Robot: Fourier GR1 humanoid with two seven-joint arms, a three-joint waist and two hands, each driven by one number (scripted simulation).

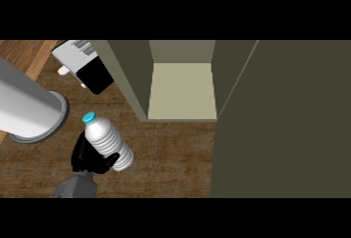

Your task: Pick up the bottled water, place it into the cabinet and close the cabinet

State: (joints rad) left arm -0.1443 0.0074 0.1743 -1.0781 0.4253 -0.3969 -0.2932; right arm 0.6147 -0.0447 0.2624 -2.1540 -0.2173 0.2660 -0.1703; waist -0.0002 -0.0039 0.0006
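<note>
wood-grain counter (171, 153) lies under you; your left hand (87, 158) curls round the ribbed clear bottle (109, 142), teal-capped, beside the open olive cabinet (182, 88).

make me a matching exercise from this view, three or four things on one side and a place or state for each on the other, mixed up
Things:
1. bottled water
2. cabinet
3. left robot hand
4. grey cylinder

Place or state:
a. door open, pale shelf showing
b. at the view's left edge, lying across the counter's edge
c. curled round the bottle's lower part
d. tilted, with a blue cap pointing up-left

Pairs: 1-d, 2-a, 3-c, 4-b
</note>
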